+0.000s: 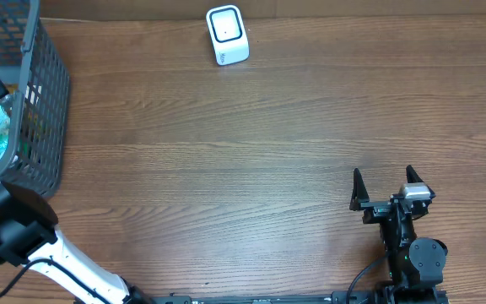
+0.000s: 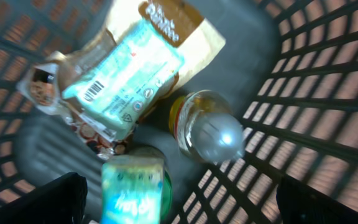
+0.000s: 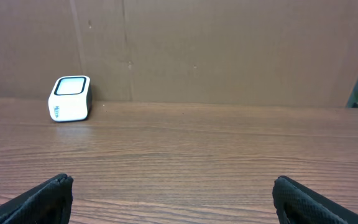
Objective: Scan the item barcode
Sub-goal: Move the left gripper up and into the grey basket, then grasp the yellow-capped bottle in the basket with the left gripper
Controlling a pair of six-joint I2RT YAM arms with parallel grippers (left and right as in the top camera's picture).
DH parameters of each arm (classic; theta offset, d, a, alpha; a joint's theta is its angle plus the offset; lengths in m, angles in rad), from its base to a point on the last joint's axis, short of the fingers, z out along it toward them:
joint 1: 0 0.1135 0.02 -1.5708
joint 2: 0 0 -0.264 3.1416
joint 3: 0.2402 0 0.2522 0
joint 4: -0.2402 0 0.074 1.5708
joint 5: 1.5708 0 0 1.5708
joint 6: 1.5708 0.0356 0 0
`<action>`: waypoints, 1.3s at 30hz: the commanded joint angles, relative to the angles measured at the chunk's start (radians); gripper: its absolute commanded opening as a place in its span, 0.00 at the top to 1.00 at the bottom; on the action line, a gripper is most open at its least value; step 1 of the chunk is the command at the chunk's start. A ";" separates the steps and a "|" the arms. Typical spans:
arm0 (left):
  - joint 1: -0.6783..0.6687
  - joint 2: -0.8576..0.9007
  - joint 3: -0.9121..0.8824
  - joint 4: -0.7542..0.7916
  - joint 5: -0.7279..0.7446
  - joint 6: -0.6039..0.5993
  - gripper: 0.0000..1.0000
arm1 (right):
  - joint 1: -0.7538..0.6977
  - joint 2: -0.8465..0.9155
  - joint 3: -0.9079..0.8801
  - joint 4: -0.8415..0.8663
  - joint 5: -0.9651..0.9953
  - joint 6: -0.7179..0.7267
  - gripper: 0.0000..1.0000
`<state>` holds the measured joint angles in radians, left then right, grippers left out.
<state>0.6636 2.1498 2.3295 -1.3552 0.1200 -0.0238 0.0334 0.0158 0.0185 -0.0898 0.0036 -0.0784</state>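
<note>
The left wrist view looks down into the grey basket [image 2: 316, 93], where several items lie. A teal and brown pouch [image 2: 129, 68] shows a barcode [image 2: 94, 90]. Beside it lies a clear bottle [image 2: 207, 127], with a blurred teal pack [image 2: 132, 190] lower down. My left gripper [image 2: 182, 199] hangs open above them, and the teal pack lies below the gap toward the left finger. The white scanner [image 1: 227, 34] stands at the table's far edge and also shows in the right wrist view [image 3: 71, 98]. My right gripper [image 1: 384, 177] is open and empty near the front right.
The basket [image 1: 45, 101] stands at the table's far left corner, with the left arm [image 1: 24, 232] reaching into it from the front. Brown wood tabletop [image 1: 243, 160] lies between the basket, the scanner and the right arm. A cardboard wall [image 3: 229, 43] stands behind the scanner.
</note>
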 commanded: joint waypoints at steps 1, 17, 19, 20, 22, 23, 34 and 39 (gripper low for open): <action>0.003 0.052 -0.003 -0.001 0.013 -0.006 0.00 | 0.000 -0.002 -0.011 0.006 -0.006 -0.001 0.00; -0.003 0.180 -0.003 0.053 0.161 0.084 0.13 | 0.000 -0.002 -0.011 0.005 -0.006 -0.001 0.00; -0.004 0.193 -0.003 0.053 0.161 0.084 0.13 | 0.000 -0.002 -0.011 0.005 -0.006 -0.001 0.00; -0.004 0.197 -0.003 0.053 0.161 0.084 0.13 | 0.000 -0.002 -0.011 0.005 -0.006 -0.001 0.00; -0.004 0.199 -0.003 0.056 0.161 0.084 0.19 | 0.000 -0.002 -0.011 0.005 -0.006 -0.001 0.00; -0.004 0.199 -0.003 0.062 0.161 0.084 0.25 | 0.000 -0.002 -0.011 0.005 -0.006 -0.001 0.00; -0.002 0.190 0.009 0.068 0.162 0.081 0.60 | 0.000 -0.002 -0.011 0.005 -0.006 -0.001 0.00; -0.001 0.129 0.100 0.026 0.150 0.076 0.61 | 0.000 -0.002 -0.011 0.005 -0.006 -0.001 0.00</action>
<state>0.6628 2.3417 2.3524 -1.3231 0.2615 0.0551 0.0334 0.0158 0.0185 -0.0898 0.0032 -0.0784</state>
